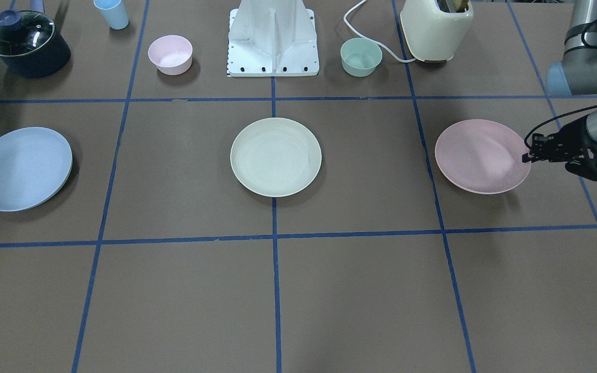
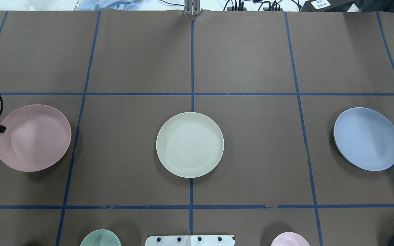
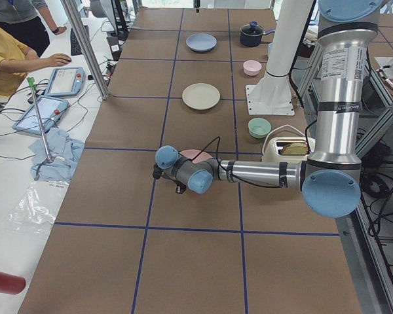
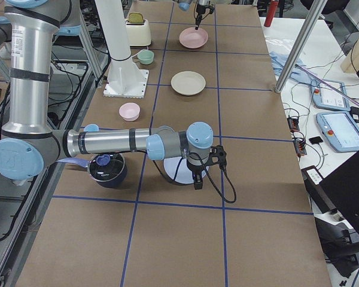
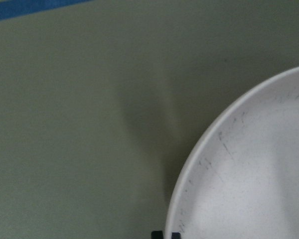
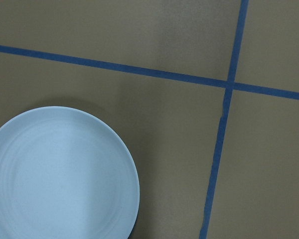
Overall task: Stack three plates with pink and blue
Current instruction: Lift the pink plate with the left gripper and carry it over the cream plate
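Three plates are in a row, two on the brown table and the pink one held just above it. The pale pink plate (image 1: 480, 155) (image 2: 34, 138) is on my left, the cream-white plate (image 1: 275, 157) (image 2: 189, 145) in the middle, the light blue plate (image 1: 21, 168) (image 2: 367, 138) on my right. My left gripper (image 1: 526, 157) (image 2: 1, 129) is at the pink plate's outer rim. In the left wrist view (image 5: 165, 234) its fingertips sit close together astride that rim (image 5: 249, 179). My right gripper (image 4: 195, 182) hangs above the blue plate (image 6: 55, 174). It shows best in the exterior right view, and it is open.
Along the robot's side stand a small pink bowl (image 1: 170, 54), a small green bowl (image 1: 361, 56), a cream toaster (image 1: 436, 28), a dark pot with a glass lid (image 1: 26, 44) and a blue cup (image 1: 112, 13). The white robot base (image 1: 272, 41) sits between the bowls.
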Robot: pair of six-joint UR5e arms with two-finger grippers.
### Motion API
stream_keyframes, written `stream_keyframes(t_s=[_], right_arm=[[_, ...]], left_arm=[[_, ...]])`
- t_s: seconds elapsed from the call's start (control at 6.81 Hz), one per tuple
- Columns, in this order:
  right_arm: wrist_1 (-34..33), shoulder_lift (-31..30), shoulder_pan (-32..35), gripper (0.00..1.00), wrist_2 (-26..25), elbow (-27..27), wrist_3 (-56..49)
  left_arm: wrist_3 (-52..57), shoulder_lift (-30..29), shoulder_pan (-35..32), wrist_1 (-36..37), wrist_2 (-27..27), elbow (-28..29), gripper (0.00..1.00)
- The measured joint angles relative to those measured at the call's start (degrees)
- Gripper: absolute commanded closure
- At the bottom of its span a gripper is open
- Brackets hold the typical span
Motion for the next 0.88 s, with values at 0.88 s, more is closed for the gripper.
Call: stream_keyframes(t_s=[0.88], right_arm=[[2.59,-0.02,-4.83,0.0,-0.23,-0.83,0.07]], left_arm=[[-39.6,-15.12,15.63,-0.01,4.59,-13.22,1.0]])
